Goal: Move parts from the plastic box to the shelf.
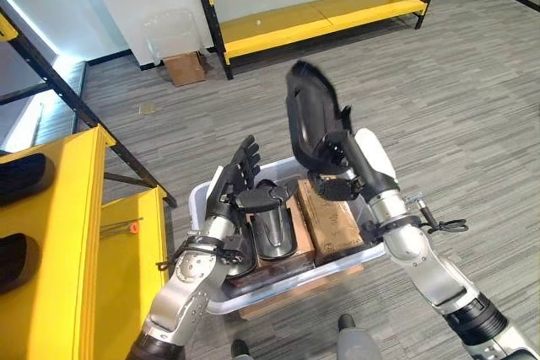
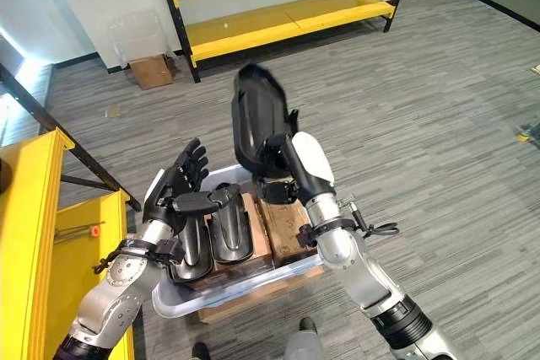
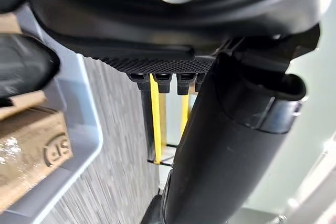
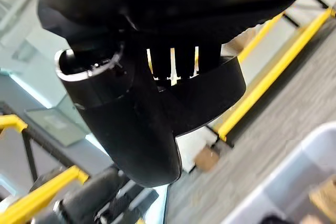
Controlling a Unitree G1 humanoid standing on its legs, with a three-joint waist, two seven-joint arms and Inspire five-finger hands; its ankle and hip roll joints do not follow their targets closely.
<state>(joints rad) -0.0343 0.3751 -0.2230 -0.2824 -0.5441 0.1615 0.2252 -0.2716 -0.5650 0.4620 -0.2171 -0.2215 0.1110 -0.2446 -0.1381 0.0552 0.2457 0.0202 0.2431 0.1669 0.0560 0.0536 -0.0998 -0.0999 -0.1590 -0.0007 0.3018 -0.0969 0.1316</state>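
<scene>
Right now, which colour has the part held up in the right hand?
Black; the part in the right hand shows best in the left eye view.

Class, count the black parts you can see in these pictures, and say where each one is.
5: one black part gripped by the right hand, two in the plastic box, two on the yellow shelf. More may be hidden.

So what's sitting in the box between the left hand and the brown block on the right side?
In the left eye view, a black moulded part lies in the plastic box, between the open left hand and the brown block.
</scene>
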